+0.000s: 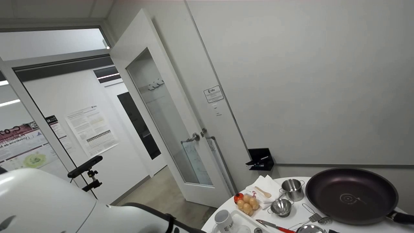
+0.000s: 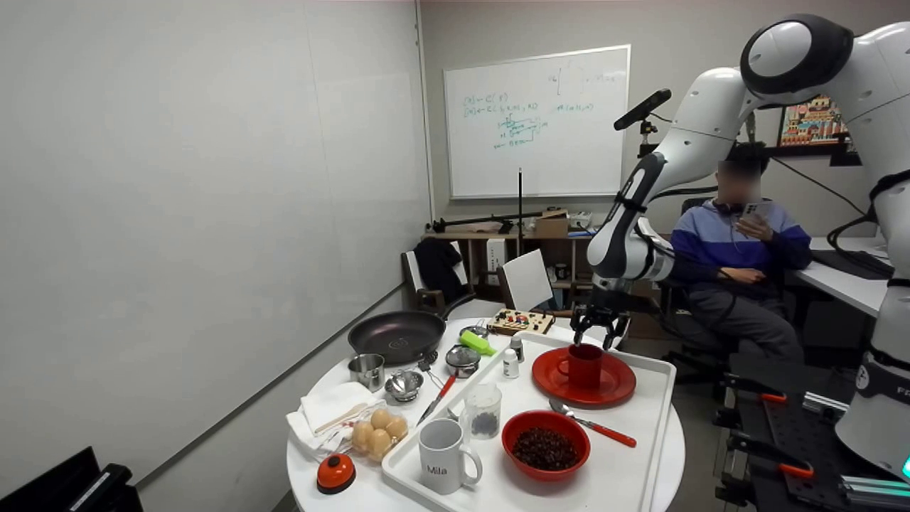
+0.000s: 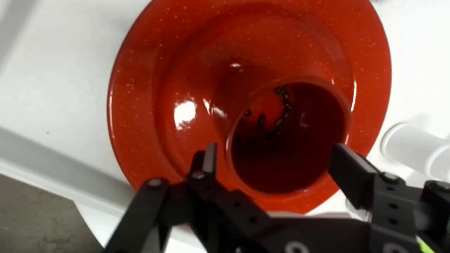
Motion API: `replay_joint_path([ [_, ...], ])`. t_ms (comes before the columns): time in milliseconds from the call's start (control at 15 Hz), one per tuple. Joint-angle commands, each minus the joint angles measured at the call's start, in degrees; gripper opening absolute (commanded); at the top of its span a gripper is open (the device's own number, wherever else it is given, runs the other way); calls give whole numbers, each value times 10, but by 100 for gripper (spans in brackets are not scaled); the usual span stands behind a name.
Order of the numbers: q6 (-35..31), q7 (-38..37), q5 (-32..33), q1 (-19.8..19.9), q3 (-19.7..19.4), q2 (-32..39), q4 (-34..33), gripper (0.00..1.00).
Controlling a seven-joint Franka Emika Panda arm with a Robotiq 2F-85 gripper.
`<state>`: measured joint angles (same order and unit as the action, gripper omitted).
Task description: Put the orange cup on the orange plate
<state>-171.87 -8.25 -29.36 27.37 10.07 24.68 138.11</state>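
Note:
The orange cup [image 2: 586,368], red-orange with a handle, stands upright on the matching orange plate [image 2: 546,378] in an exterior view. In the wrist view, dark beans show inside the cup [image 3: 299,158], and the plate [image 3: 137,105] spreads around it. My gripper [image 2: 592,344] is just above the cup, pointing down. In the wrist view the gripper [image 3: 273,149] is open, its fingers wide apart near either side of the cup's rim. I cannot tell whether a finger touches the cup. The arm also shows in an exterior view [image 1: 48,200], where cup, plate and gripper are out of view.
The plate is on a white tray [image 2: 657,434] with a red bowl of beans [image 2: 546,455], a red-handled spoon [image 2: 597,427], a jar [image 2: 485,412], a mug [image 2: 441,459] and small bottles [image 2: 510,363]. A pan [image 2: 398,338] and metal pots stand beside the tray.

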Motion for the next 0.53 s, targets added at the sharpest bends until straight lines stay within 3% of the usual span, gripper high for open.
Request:
replay_joint_path([
  [0, 20, -10, 51, -41, -43, -76, 36, 100],
  [67, 32, -11, 73, -51, -57, -94, 41, 100],
  [267, 106, -29, 202, -147, -180, -163, 58, 100],
  [467, 175, -42, 347, -182, -230, -223, 41, 100],
])
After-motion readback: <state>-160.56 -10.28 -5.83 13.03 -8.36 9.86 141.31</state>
